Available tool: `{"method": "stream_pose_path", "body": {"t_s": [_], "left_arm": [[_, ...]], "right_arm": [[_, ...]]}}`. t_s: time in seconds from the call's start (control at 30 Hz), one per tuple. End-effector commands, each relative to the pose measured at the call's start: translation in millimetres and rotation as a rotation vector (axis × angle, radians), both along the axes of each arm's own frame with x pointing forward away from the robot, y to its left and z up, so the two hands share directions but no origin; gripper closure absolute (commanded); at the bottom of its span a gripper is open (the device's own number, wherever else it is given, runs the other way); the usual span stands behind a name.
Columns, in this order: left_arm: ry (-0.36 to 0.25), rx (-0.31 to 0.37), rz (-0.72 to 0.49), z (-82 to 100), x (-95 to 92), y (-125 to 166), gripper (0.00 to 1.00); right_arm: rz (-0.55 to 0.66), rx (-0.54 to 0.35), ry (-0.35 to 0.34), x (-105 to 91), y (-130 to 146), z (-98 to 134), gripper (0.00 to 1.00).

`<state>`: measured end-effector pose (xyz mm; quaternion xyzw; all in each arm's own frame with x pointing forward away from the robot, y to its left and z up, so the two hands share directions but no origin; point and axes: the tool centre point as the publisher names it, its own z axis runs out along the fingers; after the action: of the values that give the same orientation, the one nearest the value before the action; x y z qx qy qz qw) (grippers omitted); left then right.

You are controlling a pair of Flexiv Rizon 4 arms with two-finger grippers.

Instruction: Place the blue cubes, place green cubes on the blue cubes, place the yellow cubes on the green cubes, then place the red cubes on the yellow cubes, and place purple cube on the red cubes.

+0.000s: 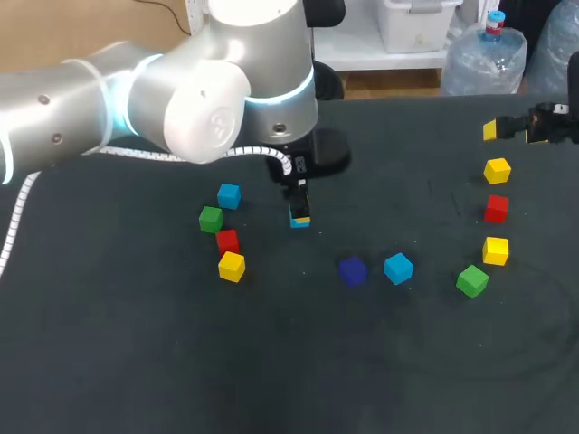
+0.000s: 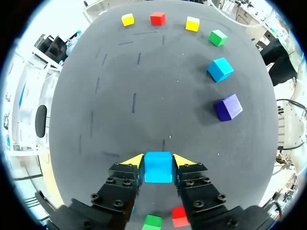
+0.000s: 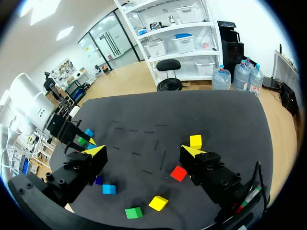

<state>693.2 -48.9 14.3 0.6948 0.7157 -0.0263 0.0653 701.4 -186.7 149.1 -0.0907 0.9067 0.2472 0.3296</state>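
Your left claw [image 2: 159,160] grips a blue cube [image 2: 158,168] low over mid-desk [image 2: 144,96], your right claw [image 3: 143,151] hangs wide open at the edge: blue-placing appears underway, and next likely calls for release, then fetching the second blue cube [image 2: 220,69].

Bright overhead light glares on the left arm [image 1: 208,104], shadows soft.

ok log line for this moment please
left gripper: shut on blue cube | right gripper: open, empty | stacks: none built
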Motion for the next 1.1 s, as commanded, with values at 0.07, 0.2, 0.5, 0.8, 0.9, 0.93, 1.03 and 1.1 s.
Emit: {"method": "stream_pose_path", "body": {"t_s": [0.07, 0.2, 0.5, 0.8, 0.9, 0.93, 1.03, 1.1], "left_arm": [[0.01, 0.015, -0.004, -2.2, 5.9, -5.2, 1.0], [0.012, 0.022, -0.007, -4.0, 7.2, -6.1, 1.0], [0.013, 0.03, -0.012, -5.3, 8.8, -8.7, 1.0], [0.013, 0.039, -0.007, -6.2, 8.5, -7.9, 1.0], [0.013, 0.04, -0.004, -6.2, 8.9, -7.6, 1.0], [0.013, 0.041, -0.004, -6.2, 9.0, -7.6, 1.0], [0.012, 0.044, -0.006, -6.2, 9.1, -7.7, 0.99], [0.011, 0.045, -0.005, -6.3, 9.1, -7.9, 0.78]], "right_arm": [[-0.006, -0.005, 0.0, -1.0, 1.2, 0.6, 0.0], [-0.006, -0.005, 0.0, -1.0, 1.2, 0.6, 0.0], [-0.006, -0.005, 0.0, -1.0, 1.2, 0.6, 0.0], [-0.006, -0.005, 0.0, -1.0, 1.2, 0.6, 0.0], [-0.006, -0.005, 0.0, -1.0, 1.2, 0.6, 0.0], [-0.006, -0.005, 0.0, -1.0, 1.2, 0.6, 0.0], [-0.006, -0.005, 0.0, -1.0, 1.2, 0.6, 0.0], [-0.006, -0.005, 0.0, -1.0, 1.2, 0.6, 0.0]]}}
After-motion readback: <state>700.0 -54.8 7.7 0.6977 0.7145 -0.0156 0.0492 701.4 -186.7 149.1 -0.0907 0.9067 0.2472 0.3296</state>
